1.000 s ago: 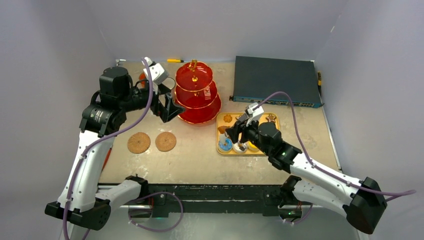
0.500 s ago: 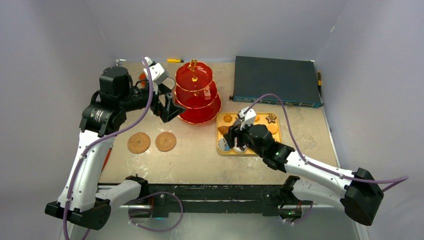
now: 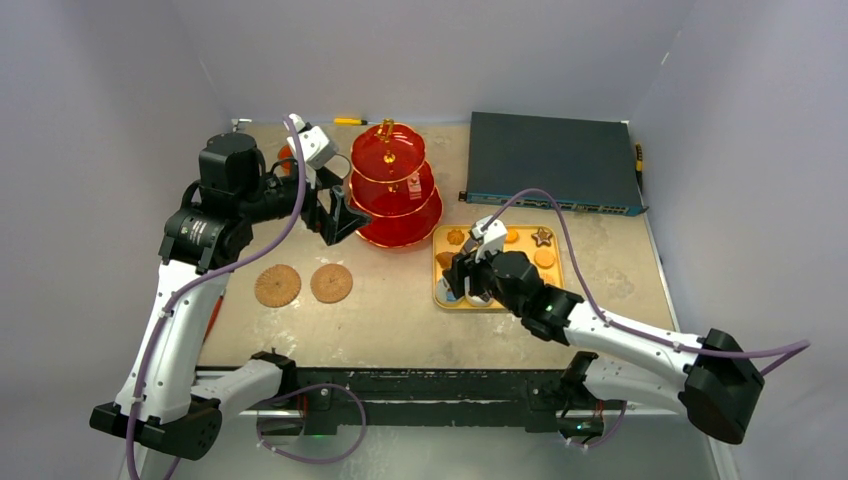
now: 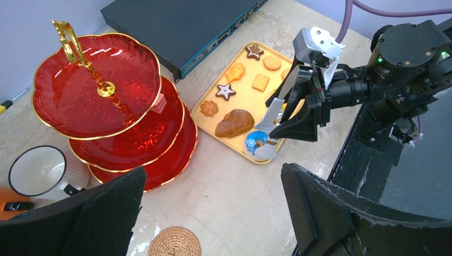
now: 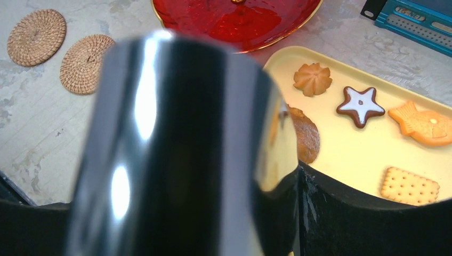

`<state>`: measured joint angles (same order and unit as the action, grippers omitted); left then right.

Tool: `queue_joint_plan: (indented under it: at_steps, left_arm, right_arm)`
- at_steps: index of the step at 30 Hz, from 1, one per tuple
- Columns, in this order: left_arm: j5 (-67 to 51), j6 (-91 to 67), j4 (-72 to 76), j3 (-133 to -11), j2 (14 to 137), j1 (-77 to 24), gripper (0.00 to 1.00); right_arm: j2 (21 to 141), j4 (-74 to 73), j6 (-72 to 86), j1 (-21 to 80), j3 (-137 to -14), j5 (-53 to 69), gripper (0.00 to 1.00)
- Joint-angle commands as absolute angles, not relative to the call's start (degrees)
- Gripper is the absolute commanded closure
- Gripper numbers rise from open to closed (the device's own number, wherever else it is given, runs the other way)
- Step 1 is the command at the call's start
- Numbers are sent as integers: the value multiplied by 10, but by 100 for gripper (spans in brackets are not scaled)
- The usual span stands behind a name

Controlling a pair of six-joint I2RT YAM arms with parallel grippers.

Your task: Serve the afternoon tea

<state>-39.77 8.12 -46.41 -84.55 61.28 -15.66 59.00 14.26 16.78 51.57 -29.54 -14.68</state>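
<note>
The red three-tier stand [image 3: 395,190] with its gold handle [image 4: 69,42] stands at the back middle, its tiers bare. A white mug [image 4: 42,170] and an orange mug [image 4: 8,200] sit left of it. Pastries lie on the yellow tray [image 3: 525,275]: a blue doughnut [image 4: 256,143], a brown bun [image 4: 234,122] and a star cookie [image 5: 361,105]. My left gripper [image 3: 340,222] is open and empty, high beside the stand. My right gripper [image 3: 468,278] holds a shiny metal server [image 5: 176,133]; its blade tip [image 4: 269,114] rests at the blue doughnut.
Two woven coasters [image 3: 277,285] [image 3: 331,283] lie on the table at the front left. A dark electronics box [image 3: 550,160] sits at the back right, behind the tray. A yellow screwdriver [image 3: 350,121] lies at the back edge.
My right gripper has moved down a little with the server, at the tray's near-left corner by the blue doughnut. My left arm has not moved.
</note>
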Motion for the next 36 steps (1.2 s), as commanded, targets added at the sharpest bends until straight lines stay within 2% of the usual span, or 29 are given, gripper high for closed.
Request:
queue_joint_plan:
  at_steps: [1,9,18,28,36]
  left_arm:
    - [-400,76,-458,-867,611,-158,1]
    - [-398,76,-459,-868,607,-158,1]
    - [-397,75,-458,-869,606,-158,2]
    - [-399,67,-455,-869,605,-158,2]
    - [-398,63,-451,-868,602,-158,2]
  right_arm:
    - [596,175,167,524,-294,-166,30]
    - [616,194,156,539,-289,-206,32]
    - [651,197,158,607,-285,-289,37]
    - [577,246,149,640,-259,-355,63]
    - [558,267,94,641,-319,-361,65]
